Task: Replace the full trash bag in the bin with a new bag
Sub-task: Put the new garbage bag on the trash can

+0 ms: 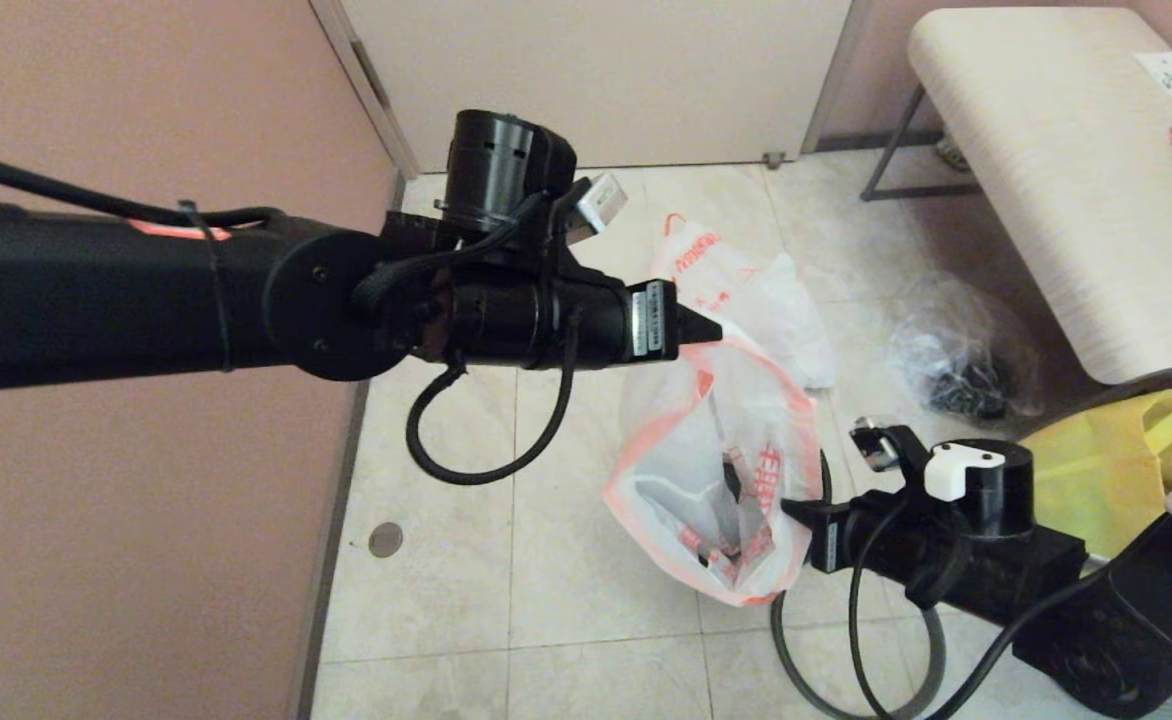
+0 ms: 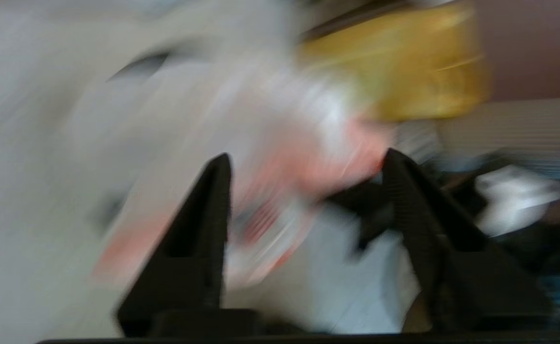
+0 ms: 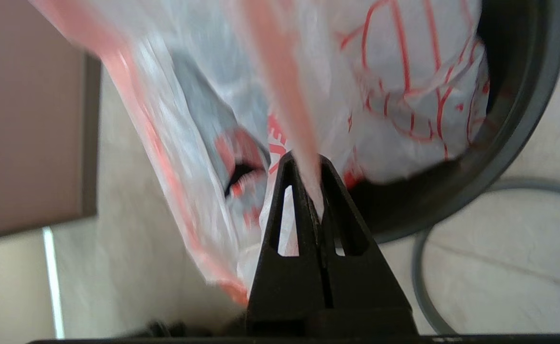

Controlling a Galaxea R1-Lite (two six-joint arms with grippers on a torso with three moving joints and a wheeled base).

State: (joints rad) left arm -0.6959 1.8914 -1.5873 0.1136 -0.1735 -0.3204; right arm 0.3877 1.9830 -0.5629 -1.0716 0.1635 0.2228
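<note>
The right gripper [image 3: 314, 191] sat low over the tiled floor [image 1: 546, 600], its jaws clenched on the pink-orange hem of the new bag [image 1: 716, 470]. That thin translucent bag, marked with red line drawing and red lettering, hung open between the two arms; in the right wrist view its lower part dropped into the bin [image 3: 523, 119], whose black wall and dark grey rim curved around it. A loose dark grey hoop [image 1: 796, 670] lay on the floor just beside the bin, partly under the right arm.

The left gripper [image 2: 308, 191] was held higher, at the top edge of the new bag, its jaws spread apart with nothing between them; the left wrist view was smeared with motion, so whether the fingers brushed the plastic could not be told.

Toward the door, the far side of the new bag [image 1: 746, 290] showed white, its orange-edged top standing up. A clear bag of black bits [image 1: 961, 360] lay to its right near the counter [image 1: 1046, 180], and a yellow tote [image 1: 1116, 470] sat beside the right arm.
</note>
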